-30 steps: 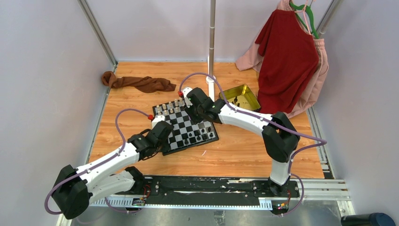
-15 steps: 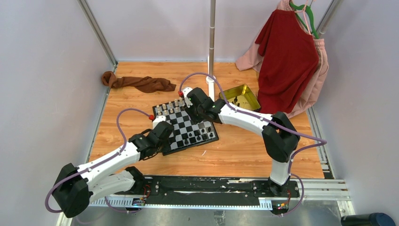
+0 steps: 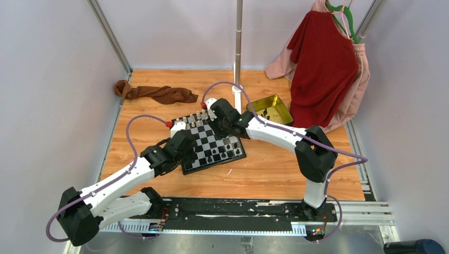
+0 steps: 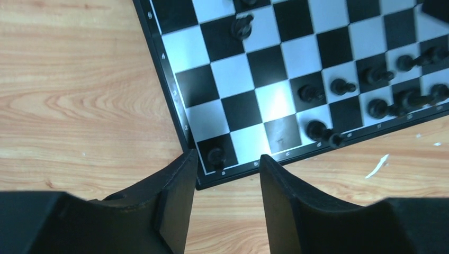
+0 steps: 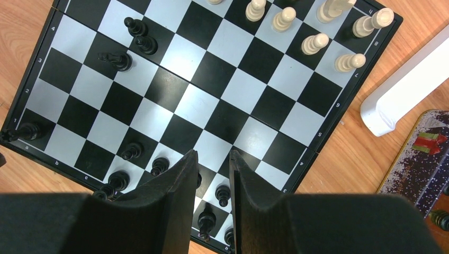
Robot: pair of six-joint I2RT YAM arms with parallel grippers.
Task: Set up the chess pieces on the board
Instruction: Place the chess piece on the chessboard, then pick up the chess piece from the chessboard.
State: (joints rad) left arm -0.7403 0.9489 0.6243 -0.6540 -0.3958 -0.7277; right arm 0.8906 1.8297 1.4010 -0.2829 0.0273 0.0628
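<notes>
The checkered board (image 3: 207, 138) lies in the middle of the wooden table. Cream pieces (image 3: 191, 121) stand along its far left side, and show in the right wrist view (image 5: 316, 42). Black pieces (image 3: 229, 147) stand along its near right side. My left gripper (image 3: 183, 146) is open and empty above the board's near left corner (image 4: 225, 168), where one black piece (image 4: 216, 155) stands on the corner square. My right gripper (image 5: 214, 169) hangs over the black rows (image 5: 132, 151) with its jaws a narrow gap apart, holding nothing.
A yellow-gold tin (image 3: 270, 109) with a few pieces in it sits right of the board. A white post base (image 5: 402, 90) and pole (image 3: 238, 47) stand behind the board. A brown cloth (image 3: 156, 93) lies far left. Red and pink garments (image 3: 323, 63) hang far right.
My left arm has lifted and shifted slightly toward the board, and its cable loop has risen. The right arm has not moved.
</notes>
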